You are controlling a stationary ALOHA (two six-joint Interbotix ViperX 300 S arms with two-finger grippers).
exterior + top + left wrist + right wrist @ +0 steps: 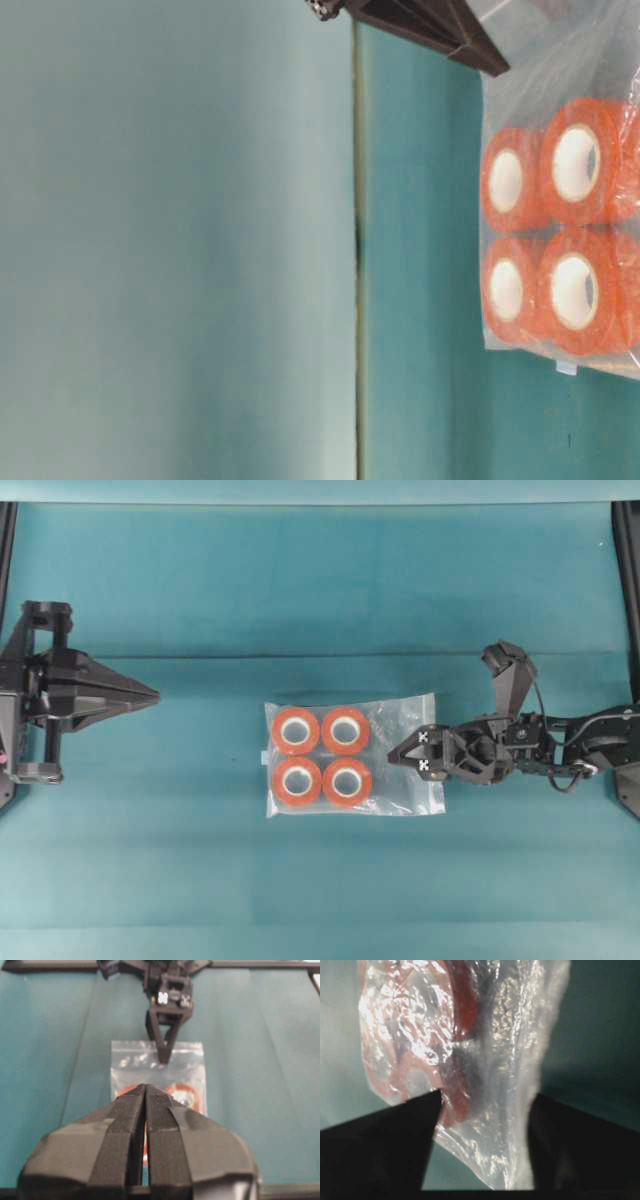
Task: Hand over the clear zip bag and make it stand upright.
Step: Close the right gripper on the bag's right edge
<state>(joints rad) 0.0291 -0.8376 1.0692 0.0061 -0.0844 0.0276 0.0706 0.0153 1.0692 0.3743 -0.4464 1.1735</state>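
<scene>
A teal cloth [200, 880] covers the whole table, creased in a few long folds, with nothing on it but the clear zip bag [352, 756] lying flat near the middle. Through the plastic I can see four orange-red tape rolls [321, 757] with white cores, packed two by two toward the bag's end that faces the left arm; the other end of the bag is loose, empty film.

The right gripper [418, 752] is down over that empty end, its fingertips above the bag's edge. In its own wrist view the crinkled film sits between the two dark fingers, which stand apart with plastic in the gap; whether they are already pinching it I cannot tell. The left gripper [150, 694] waits well away from the bag, pointing at it, its jaws pressed together.

By my reckoning the task has barely begun. The bag is not lifted, not passed across and not standing. What is left is the grasp, the handover to the left gripper, and setting the bag on edge.

There is no brand or writing I can read anywhere. A small white tab juts from the bag's rim beside the rolls, too small to make out.
</scene>
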